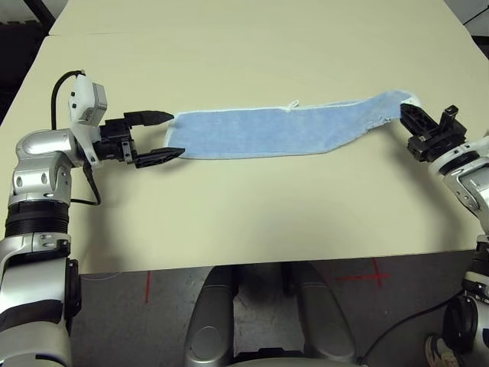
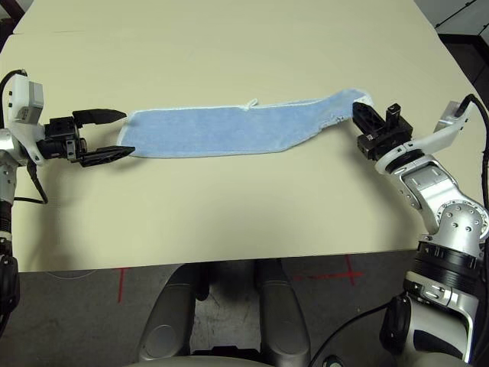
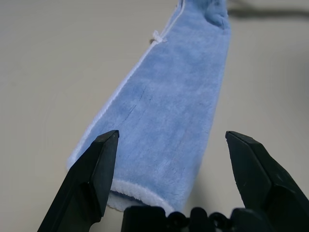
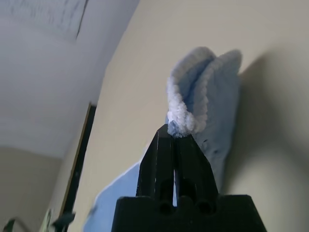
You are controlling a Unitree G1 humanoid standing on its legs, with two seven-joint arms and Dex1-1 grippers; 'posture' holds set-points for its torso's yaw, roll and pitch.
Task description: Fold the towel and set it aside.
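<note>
A light blue towel (image 1: 267,130), folded into a long narrow band, lies stretched across the middle of a cream table (image 1: 244,206), running from the table's left side toward its right edge. White stitched edging runs along its far long side, with a small white tag (image 1: 292,105) sticking out near the middle.

The left end effector (image 1: 159,135) sits at the towel's left end, its two black fingers spread wide, one on each side of the short end and not gripping it.

The right end effector (image 4: 175,137) has its fingers pressed together, pinching the towel's right end by the bunched white edging. That end is lifted slightly off the table near the right edge.
</note>
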